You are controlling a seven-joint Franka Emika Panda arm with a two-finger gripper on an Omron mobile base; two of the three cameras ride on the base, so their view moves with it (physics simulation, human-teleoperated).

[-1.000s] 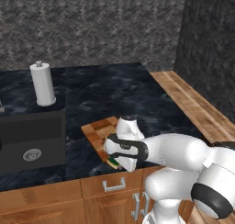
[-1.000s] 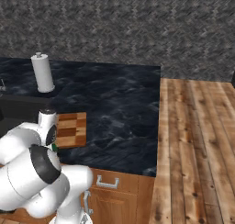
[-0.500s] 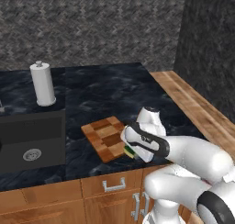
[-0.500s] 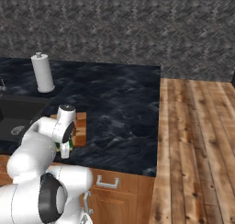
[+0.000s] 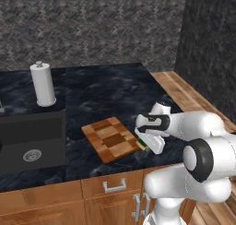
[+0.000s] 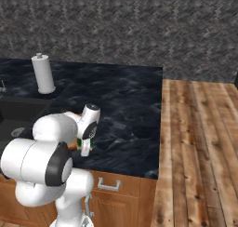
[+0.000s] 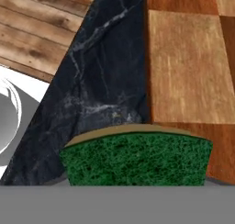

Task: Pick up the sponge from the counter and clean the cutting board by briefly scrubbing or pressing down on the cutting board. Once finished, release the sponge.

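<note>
The checkered wooden cutting board (image 5: pixel 109 139) lies on the dark marbled counter (image 5: pixel 106 95) near its front edge. My gripper (image 5: pixel 144 144) hangs low at the board's right edge, shut on the sponge (image 5: pixel 141 143), whose green shows between the fingers. In the hand view the sponge's (image 7: pixel 137 159) dark green face with a thin yellow rim sits at the bottom, over the seam between counter (image 7: pixel 98 85) and cutting board (image 7: pixel 183 67). From the right base view the gripper (image 6: pixel 84 145) and a sliver of the green sponge (image 6: pixel 79 143) show beside my arm, which hides the board.
A white paper towel roll (image 5: pixel 42 84) stands at the back left. The black sink basin (image 5: pixel 28 141) is recessed left of the board. The counter ends to the right at a wooden floor (image 6: pixel 200 142). Light cabinets with silver handles (image 5: pixel 114 186) run below.
My arm has swept right across the cutting board with the sponge, from its front left part to its right edge.
</note>
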